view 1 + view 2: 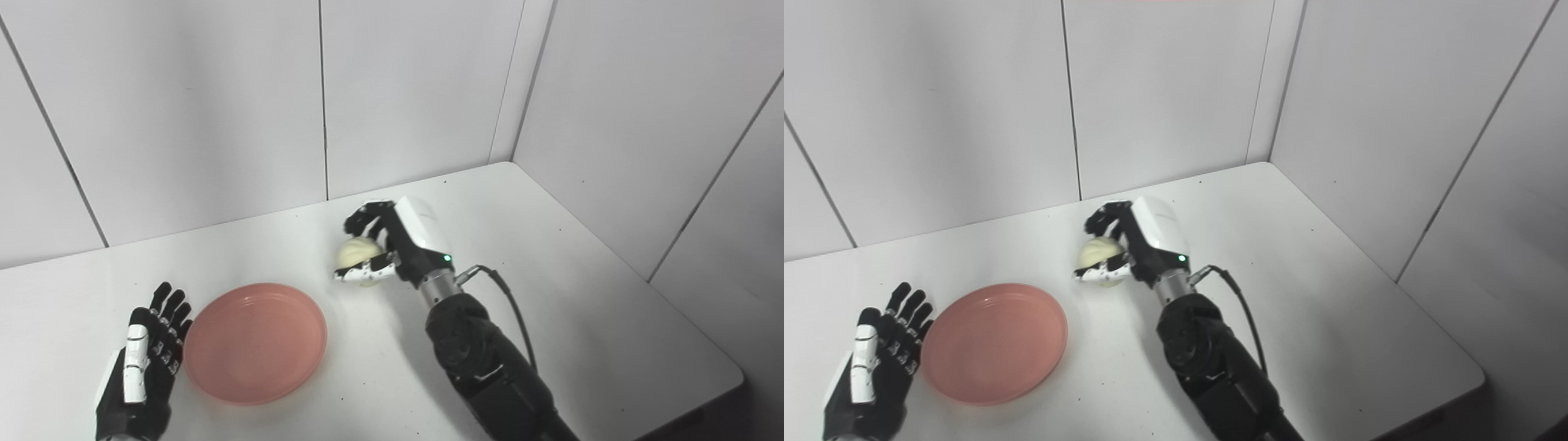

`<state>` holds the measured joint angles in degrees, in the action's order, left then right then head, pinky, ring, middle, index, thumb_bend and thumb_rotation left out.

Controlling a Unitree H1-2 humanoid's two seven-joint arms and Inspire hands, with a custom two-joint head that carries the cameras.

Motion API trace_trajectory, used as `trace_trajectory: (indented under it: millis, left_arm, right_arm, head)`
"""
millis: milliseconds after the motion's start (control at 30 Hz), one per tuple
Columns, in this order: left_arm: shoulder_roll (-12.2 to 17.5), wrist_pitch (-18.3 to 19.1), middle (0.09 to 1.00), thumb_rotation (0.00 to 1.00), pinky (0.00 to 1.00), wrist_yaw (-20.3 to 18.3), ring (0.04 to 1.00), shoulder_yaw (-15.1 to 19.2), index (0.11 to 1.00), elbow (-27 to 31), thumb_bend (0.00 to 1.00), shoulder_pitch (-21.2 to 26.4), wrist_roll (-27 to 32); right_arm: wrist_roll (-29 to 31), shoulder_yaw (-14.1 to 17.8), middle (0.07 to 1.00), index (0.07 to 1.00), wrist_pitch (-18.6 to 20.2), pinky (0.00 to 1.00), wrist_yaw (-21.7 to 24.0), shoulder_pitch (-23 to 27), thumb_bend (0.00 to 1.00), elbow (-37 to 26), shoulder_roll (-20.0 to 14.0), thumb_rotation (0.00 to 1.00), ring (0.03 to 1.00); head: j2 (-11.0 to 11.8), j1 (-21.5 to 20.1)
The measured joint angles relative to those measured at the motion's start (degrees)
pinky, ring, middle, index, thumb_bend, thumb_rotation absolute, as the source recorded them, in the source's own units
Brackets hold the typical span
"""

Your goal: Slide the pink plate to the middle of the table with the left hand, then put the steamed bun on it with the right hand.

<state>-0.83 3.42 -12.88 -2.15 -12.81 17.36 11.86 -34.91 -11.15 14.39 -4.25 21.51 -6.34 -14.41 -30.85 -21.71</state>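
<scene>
White table point(612, 318) (pink plate point(255, 343) bare), steamed bun point(358, 252) in right hand point(392, 242).

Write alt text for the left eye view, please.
The right hand grips a pale steamed bun to the right of and beyond an empty pink plate on a white table. The left hand rests open against the plate's left rim.

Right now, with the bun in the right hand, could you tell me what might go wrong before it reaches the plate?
1. The right hand holds the steamed bun only between fingers and thumb; the round bun could slip or get squashed.
2. The left hand rests open against the pink plate; a nudge could shift it.
3. The bun could roll off the shallow plate.
</scene>
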Motion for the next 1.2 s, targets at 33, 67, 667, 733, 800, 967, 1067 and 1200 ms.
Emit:
trace_trajectory:
  millis: [33, 67, 667, 733, 800, 967, 1067, 1200]
  left_arm:
    - [0.0, 0.0, 0.980, 1.00, 1.00, 0.1, 0.995, 0.0, 0.961, 0.0, 0.60, 0.0, 0.0]
    - [-0.1, 0.0, 0.980, 1.00, 1.00, 0.1, 0.996, -0.2, 0.962, 0.0, 0.61, 0.0, -0.2]
    - [-3.7, -4.8, 0.982, 1.00, 1.00, 3.5, 0.985, -2.3, 0.961, -3.7, 0.64, 1.0, -4.7]
    - [-4.0, -5.1, 0.979, 1.00, 1.00, 3.7, 0.983, -2.5, 0.964, -4.1, 0.66, 1.3, -4.9]
    - [-4.1, -5.2, 0.980, 1.00, 1.00, 3.7, 0.984, -2.7, 0.968, -4.5, 0.67, 1.5, -4.9]
    - [-4.5, -5.6, 0.980, 1.00, 1.00, 4.1, 0.979, -2.7, 0.971, -5.4, 0.69, 2.0, -5.1]
    - [-5.0, -6.5, 0.977, 1.00, 1.00, 4.7, 0.972, -2.8, 0.968, -6.4, 0.69, 2.5, -6.1]
    - [-5.8, -7.2, 0.975, 1.00, 1.00, 5.5, 0.971, -2.9, 0.965, -7.5, 0.71, 3.0, -7.2]
  right_arm:
    - [0.0, -0.4, 0.470, 0.508, -0.3, 0.21, 0.0, 0.0, 0.51, 0.0, 0.5, 0.00, 0.396]
    - [0.0, -0.8, 0.468, 0.519, -0.6, 0.22, 0.2, 0.1, 0.51, 0.2, 0.8, 0.00, 0.371]
    - [-0.4, -6.8, 0.535, 0.461, -4.9, 0.25, 4.6, 0.8, 0.51, 5.3, 2.3, 0.00, 0.451]
    - [-0.4, -7.1, 0.549, 0.459, -5.0, 0.31, 4.7, 0.8, 0.51, 6.1, 2.5, 0.00, 0.434]
    - [-0.4, -7.2, 0.553, 0.460, -6.0, 0.32, 4.7, 0.8, 0.51, 6.5, 2.5, 0.00, 0.428]
    - [-1.5, -7.9, 0.558, 0.458, -8.3, 0.29, 4.5, 0.9, 0.51, 9.3, 2.4, 0.00, 0.417]
    - [-1.5, -7.8, 0.554, 0.461, -10.2, 0.29, 3.7, 1.1, 0.51, 11.2, 2.3, 0.00, 0.401]
    - [-1.5, -7.6, 0.552, 0.462, -11.3, 0.32, 3.4, 1.5, 0.51, 12.1, 2.3, 0.00, 0.399]
  head:
    - [-0.1, 1.5]
    - [-0.6, 1.8]
    - [-3.1, 20.6]
    - [-3.2, 21.9]
    - [-3.2, 23.1]
    - [-3.2, 25.1]
    - [-3.1, 27.0]
    - [-2.7, 28.5]
